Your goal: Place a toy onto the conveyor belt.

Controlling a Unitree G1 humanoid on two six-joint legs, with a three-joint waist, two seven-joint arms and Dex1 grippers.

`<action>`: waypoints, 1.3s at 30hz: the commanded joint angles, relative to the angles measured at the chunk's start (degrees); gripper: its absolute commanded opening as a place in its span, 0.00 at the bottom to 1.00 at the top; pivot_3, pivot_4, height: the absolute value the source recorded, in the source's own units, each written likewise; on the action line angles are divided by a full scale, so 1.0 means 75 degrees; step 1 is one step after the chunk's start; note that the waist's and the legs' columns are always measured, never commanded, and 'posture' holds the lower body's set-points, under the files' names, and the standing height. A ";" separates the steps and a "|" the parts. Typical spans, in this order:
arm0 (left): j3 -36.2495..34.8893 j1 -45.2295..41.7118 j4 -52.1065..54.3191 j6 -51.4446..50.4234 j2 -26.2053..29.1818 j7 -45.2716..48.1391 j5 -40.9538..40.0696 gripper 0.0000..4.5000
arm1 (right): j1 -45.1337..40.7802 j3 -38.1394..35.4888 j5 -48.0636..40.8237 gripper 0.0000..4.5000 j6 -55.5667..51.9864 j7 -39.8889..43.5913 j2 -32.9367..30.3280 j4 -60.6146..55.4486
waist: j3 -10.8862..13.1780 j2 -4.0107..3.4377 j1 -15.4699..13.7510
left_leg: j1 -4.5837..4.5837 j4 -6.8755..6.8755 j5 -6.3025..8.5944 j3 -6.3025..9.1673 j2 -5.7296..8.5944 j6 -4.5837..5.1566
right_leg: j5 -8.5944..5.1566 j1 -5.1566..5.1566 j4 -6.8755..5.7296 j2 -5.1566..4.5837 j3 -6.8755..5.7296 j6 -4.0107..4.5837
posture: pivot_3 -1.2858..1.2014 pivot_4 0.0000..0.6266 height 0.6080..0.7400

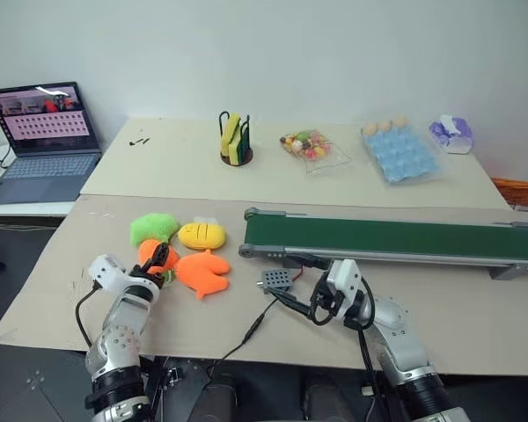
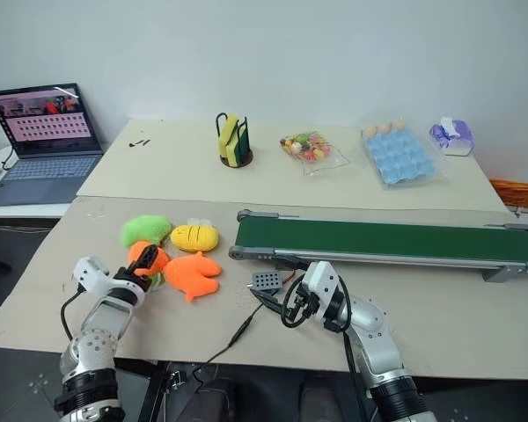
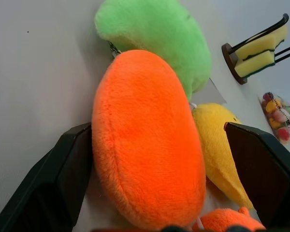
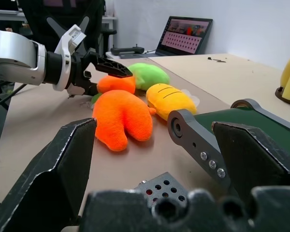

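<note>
Left wrist view: toy (image 3: 147, 140) lengthwise btwn fingers (image 3: 63, 179)

Both forearms are silver-grey metal, jointed with black bands. Black cables loop at each wrist. The left gripper (image 1: 156, 266) and right gripper (image 1: 290, 283) carry matte black, angular jaws. A white block tops the left wrist.

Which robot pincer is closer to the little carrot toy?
The left pincer: its open fingers sit on either side of the carrot toy. The right pincer is off by the conveyor belt's end.
</note>
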State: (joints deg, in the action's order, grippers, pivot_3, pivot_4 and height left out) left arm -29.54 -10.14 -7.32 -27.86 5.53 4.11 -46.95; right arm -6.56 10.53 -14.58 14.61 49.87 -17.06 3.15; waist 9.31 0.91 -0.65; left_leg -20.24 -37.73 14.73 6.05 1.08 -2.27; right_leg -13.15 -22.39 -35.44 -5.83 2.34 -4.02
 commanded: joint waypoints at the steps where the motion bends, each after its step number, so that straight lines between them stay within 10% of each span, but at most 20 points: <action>1: 0.0276 0.0057 -0.0101 -0.0399 -0.0208 -0.0009 -0.0057 0.99 | -0.0111 -0.0080 -0.0008 1.00 0.0083 -0.0070 0.0020 -0.0124 | 0.0000 0.0000 -0.0002 | -0.0001 0.0000 0.0000 0.0000 0.0001 0.0000 | 0.0000 0.0002 0.0004 -0.0002 0.0000 -0.0001 | 0.52 0.24 1.00; 8: 0.0016 0.0043 -0.0222 -0.0304 -0.0251 -0.0113 -0.0203 0.99 | -0.0127 -0.0123 0.0029 1.00 0.0093 -0.0152 0.0027 -0.0063 | 0.0000 0.0000 0.0008 | -0.0001 0.0000 0.0001 0.0000 0.0001 0.0001 | 0.0002 0.0009 0.0020 -0.0002 -0.0002 -0.0008 | 0.52 0.24 1.00; 21: 0.0018 0.0047 -0.0202 -0.0284 -0.0375 0.0000 -0.0041 0.02 | -0.0136 -0.0160 0.0045 1.00 0.0081 -0.0189 -0.0013 -0.0049 | 0.0005 0.0009 0.0046 | -0.0013 0.0001 0.0004 -0.0001 0.0001 0.0002 | 0.0008 0.0007 0.0044 -0.0003 -0.0003 -0.0014 | 0.52 0.24 1.00; 29: 0.0309 0.0164 0.1119 0.0633 -0.0604 -0.0008 0.0472 0.01 | -0.0165 -0.0118 0.0145 1.00 0.0088 -0.0301 -0.0016 0.0032 | 0.0022 0.0037 0.0075 | -0.0016 0.0002 0.0004 -0.0001 0.0000 0.0002 | 0.0008 0.0005 0.0046 -0.0002 -0.0002 -0.0013 | 0.52 0.24 1.00; 39: 0.2822 -0.0002 0.3905 0.2009 0.0774 -0.0111 0.4286 0.01 | -0.0249 -0.0124 0.0118 1.00 0.0073 -0.0347 0.0021 0.0168 | 0.0046 0.0078 0.0190 | -0.0117 0.0001 0.0001 -0.0004 -0.0003 -0.0004 | 0.0067 -0.0107 0.0045 0.0003 0.0007 0.0059 | 0.52 0.24 1.00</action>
State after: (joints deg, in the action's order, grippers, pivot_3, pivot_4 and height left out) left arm -10.67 -8.28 17.70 -15.42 9.07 3.41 -20.57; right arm -7.59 10.22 -13.47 14.61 47.41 -17.18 5.21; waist 9.66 1.50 0.78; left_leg -21.12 -37.73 14.73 6.02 1.06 -2.30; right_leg -12.65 -23.20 -35.11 -5.81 2.39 -3.57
